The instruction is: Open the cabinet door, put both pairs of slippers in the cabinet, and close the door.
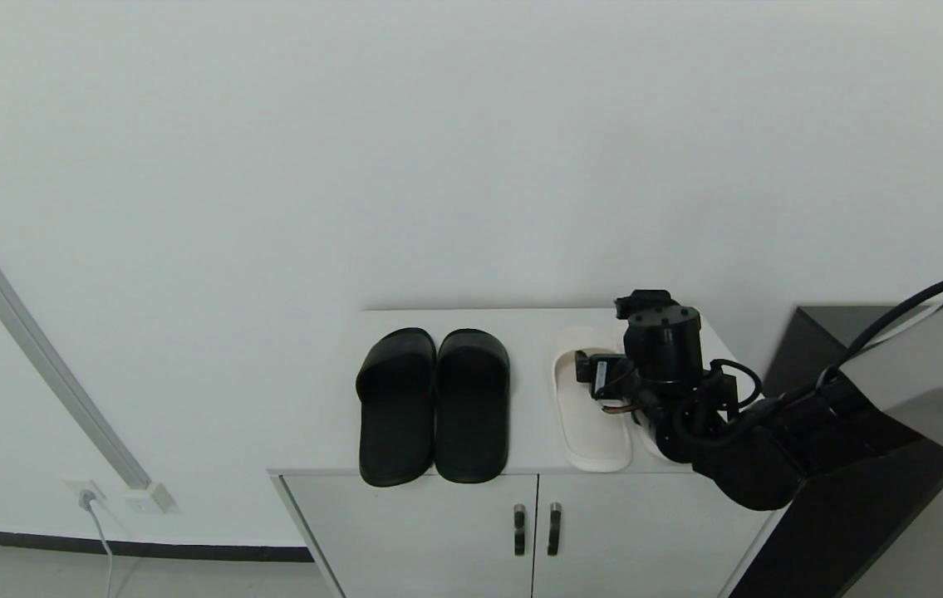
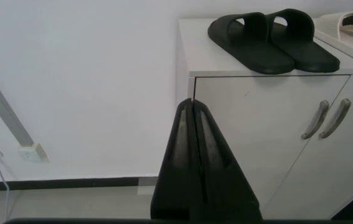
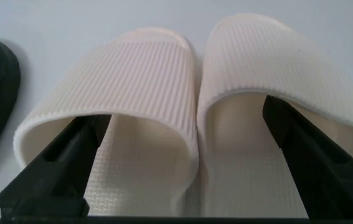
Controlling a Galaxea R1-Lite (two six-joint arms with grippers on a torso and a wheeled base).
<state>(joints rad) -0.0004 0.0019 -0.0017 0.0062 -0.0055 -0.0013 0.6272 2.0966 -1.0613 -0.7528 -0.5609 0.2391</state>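
Right gripper (image 3: 185,118) spread wide, fingers (image 3: 58,168) inside the white slippers (image 3: 139,68) atop the cabinet (image 1: 533,390) (doors (image 1: 429,536) shut). Left gripper (image 2: 193,106), pinched together, hangs beside the cabinet.

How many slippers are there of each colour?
black slippers: 2
white slippers: 2
total: 4
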